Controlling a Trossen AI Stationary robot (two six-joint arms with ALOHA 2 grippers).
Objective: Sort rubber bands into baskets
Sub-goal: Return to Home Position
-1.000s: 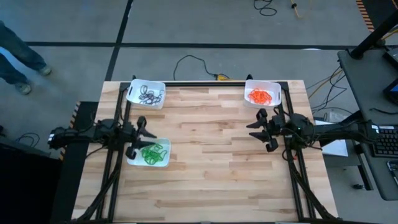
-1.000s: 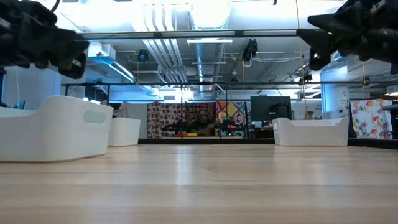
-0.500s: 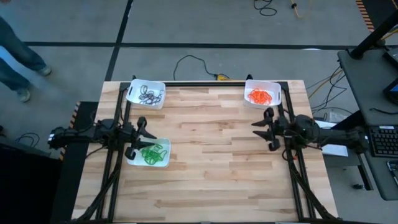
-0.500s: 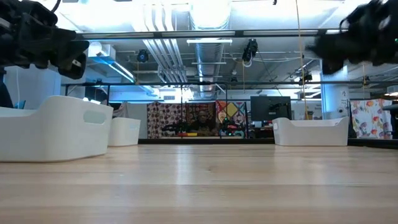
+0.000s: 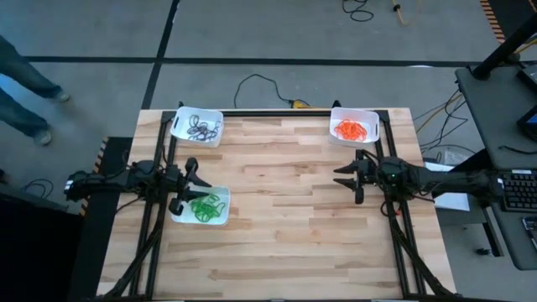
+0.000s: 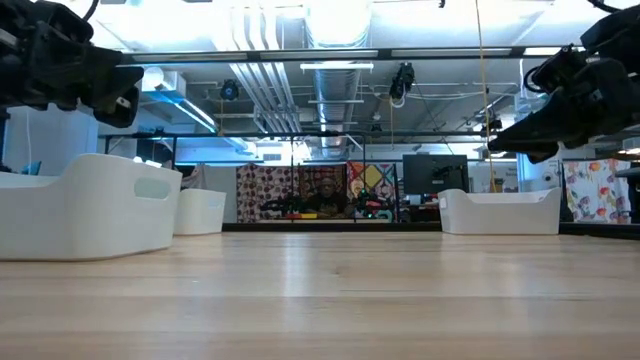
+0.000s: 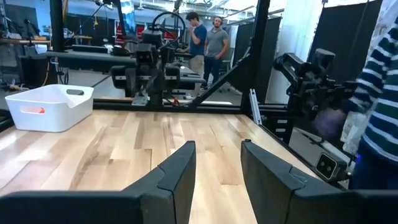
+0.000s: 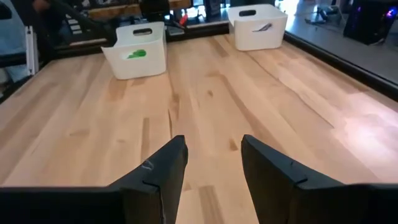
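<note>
Left gripper at 9 o'clock and right gripper at 3 both gape empty (fingers apart); white baskets hold dark bands at 11, orange bands at 1, green bands at 8

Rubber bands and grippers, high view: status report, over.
Left gripper at green-band basket, jaws open, empty. Right gripper near right edge of table, jaws open, empty. Green bands, orange bands, dark bands each in own basket. No strays seen.

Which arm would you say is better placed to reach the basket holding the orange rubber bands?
Right: the right gripper, jaws open, hangs near the orange-band basket, while the left gripper sits across the table by the green-band basket.
</note>
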